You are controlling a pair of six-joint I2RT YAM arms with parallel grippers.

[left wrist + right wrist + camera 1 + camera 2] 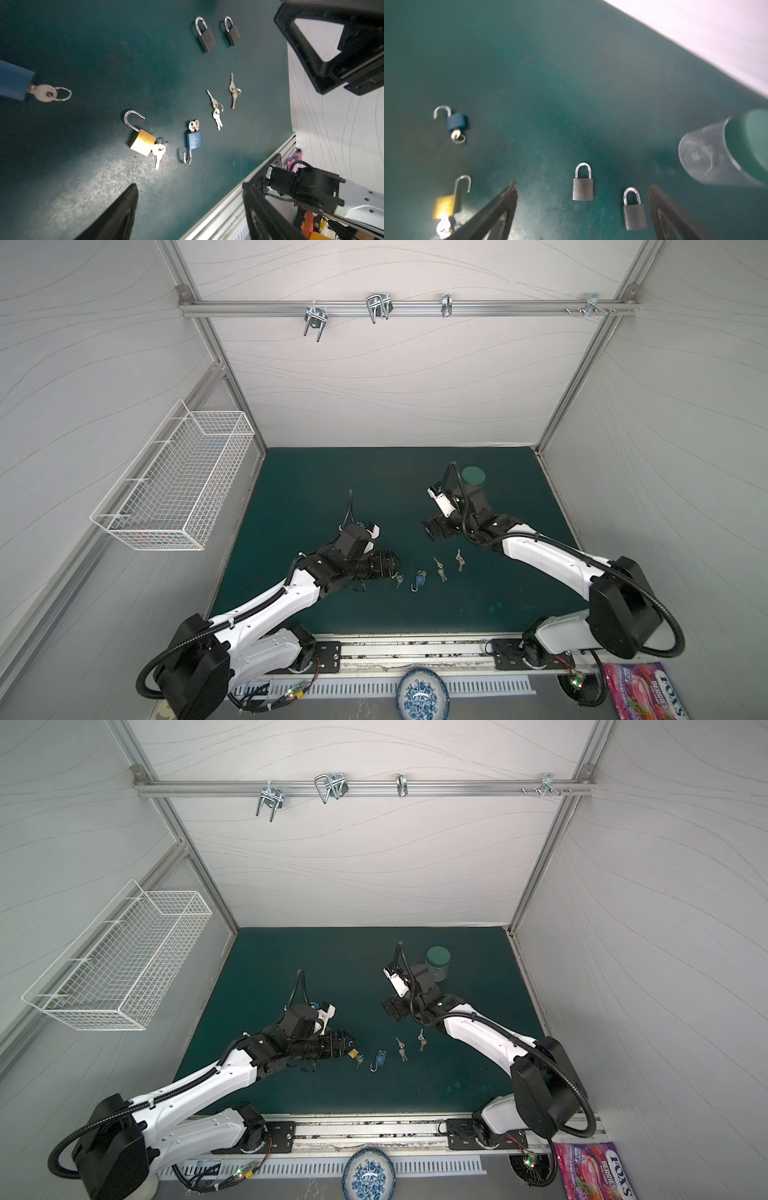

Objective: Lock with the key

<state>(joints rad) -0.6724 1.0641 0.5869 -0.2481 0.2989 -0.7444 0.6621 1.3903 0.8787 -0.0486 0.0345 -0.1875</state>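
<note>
Locking the brass padlock (142, 142) looks like the step in hand. It lies flat on the green mat (83, 52) with its shackle (132, 119) swung open and a key (158, 152) in its base. In a top view it sits just beside the left gripper (352, 1042), at about 6 o'clock from the tips. That gripper is spread wide and carries nothing. The right gripper (390, 1009), at about 1 o'clock from the padlock, is also spread and empty, hovering over two black padlocks (582, 190) that are shut.

To do it well, I would pinch the brass body across its narrow sides with the left gripper, clear of the key. The right one could then swing the free shackle end over its hole and press it home before turning the key. The body looks small and smooth, so a skewed pinch may spin it on the mat.

A blue padlock (193, 140), also open with a key in it, lies at 3 o'clock from the brass one, near enough to be knocked. Two loose key bunches (216, 110) lie beyond it.
</note>
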